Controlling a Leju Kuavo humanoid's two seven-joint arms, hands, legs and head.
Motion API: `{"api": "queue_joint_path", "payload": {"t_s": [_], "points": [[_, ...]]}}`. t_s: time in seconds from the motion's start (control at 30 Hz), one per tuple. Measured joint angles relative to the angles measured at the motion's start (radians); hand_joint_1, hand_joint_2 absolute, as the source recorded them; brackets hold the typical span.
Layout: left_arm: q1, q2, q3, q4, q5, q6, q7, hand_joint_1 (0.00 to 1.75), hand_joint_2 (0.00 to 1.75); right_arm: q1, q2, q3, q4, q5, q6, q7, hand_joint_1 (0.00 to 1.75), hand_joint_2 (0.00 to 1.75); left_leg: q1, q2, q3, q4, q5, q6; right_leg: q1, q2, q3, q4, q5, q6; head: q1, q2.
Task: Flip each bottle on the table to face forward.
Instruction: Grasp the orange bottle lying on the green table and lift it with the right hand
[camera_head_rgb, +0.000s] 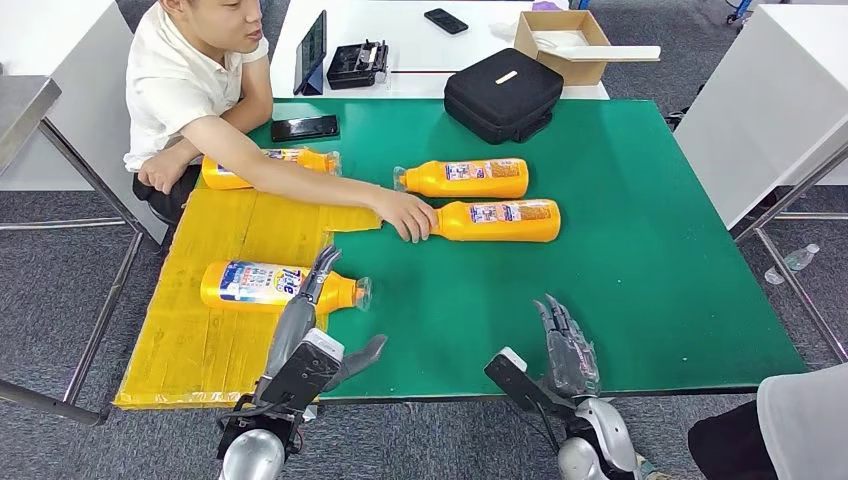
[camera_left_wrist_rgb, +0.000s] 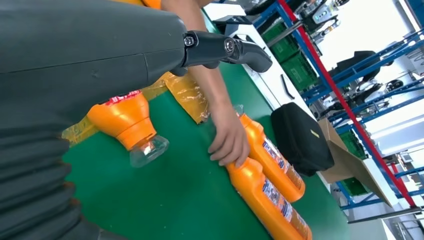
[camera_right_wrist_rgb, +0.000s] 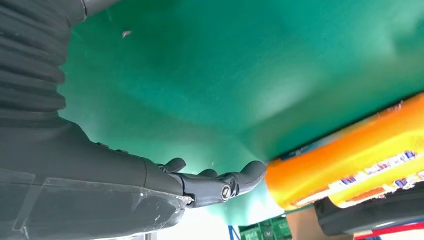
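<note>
Reaching over the nearest bottle (camera_head_rgb: 270, 285), the left hand (camera_head_rgb: 310, 330) has its fingers (camera_head_rgb: 322, 268) extended well above the bottle's neck, neither gripping nor touching it. The right hand (camera_head_rgb: 568, 345) is moving at 5 o'clock just over the green table (camera_head_rgb: 640, 270), fingers straight and apart, holding nothing.

Four orange bottles lie on their sides. The nearest sits at 8 o'clock on the yellow sheet (camera_head_rgb: 250, 225), its large front label up. A second bottle (camera_head_rgb: 268, 168) lies at 10 o'clock, under a person's arm. The person's hand (camera_head_rgb: 408, 214) touches the cap of a third bottle (camera_head_rgb: 498, 220) near centre; a fourth bottle (camera_head_rgb: 465, 178) lies just beyond it. These two show small-print labels, so they probably remain to be flipped.

At 12 o'clock, an open cardboard box (camera_head_rgb: 560, 45) holds something white and unidentifiable, and a black case (camera_head_rgb: 503, 92) sits zipped shut.
</note>
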Motion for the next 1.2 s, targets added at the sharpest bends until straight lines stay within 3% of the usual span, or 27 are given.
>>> {"api": "queue_joint_path", "payload": {"t_s": [0.1,0.4,0.7,0.9,1.2], "points": [[0.001,-0.002,0.006,0.002,0.003,-0.002,0.002,0.0,1.75,0.006,-0.008,-0.003,-0.012,0.01,-0.001,0.005,0.0,0.0,0.0,0.0,0.0,0.0,0.0,0.0,0.0,0.0,0.0,0.0,0.0,0.0,0.0,0.0],[0.002,-0.005,0.01,0.004,0.028,0.0,0.021,0.0,1.75,0.015,-0.039,-0.002,-0.023,0.169,-0.026,0.086,0.0,0.0,0.0,0.0,0.0,0.0,0.0,0.0,0.0,0.0,0.0,0.0,0.0,0.0,0.0,0.0],[-0.003,-0.005,0.007,0.022,0.057,-0.017,0.012,0.0,1.75,-0.048,-0.073,0.057,-0.001,0.364,-0.051,0.148,0.0,0.0,0.0,0.0,0.0,0.0,0.0,0.0,0.0,0.0,0.0,0.0,0.0,0.0,0.0,0.0],[-0.004,-0.005,0.006,0.023,0.056,-0.017,0.011,0.0,1.75,-0.061,-0.081,0.077,0.003,0.397,-0.051,0.163,0.0,0.0,0.0,0.0,0.0,0.0,0.0,0.0,0.0,0.0,0.0,0.0,0.0,0.0,0.0,0.0],[-0.003,-0.006,0.004,0.021,0.051,-0.024,0.01,0.0,1.75,-0.156,-0.132,0.214,0.035,0.447,-0.017,0.201,0.0,0.0,0.0,0.0,0.0,0.0,0.0,0.0,0.0,0.0,0.0,0.0,0.0,0.0,0.0,0.0]]}}
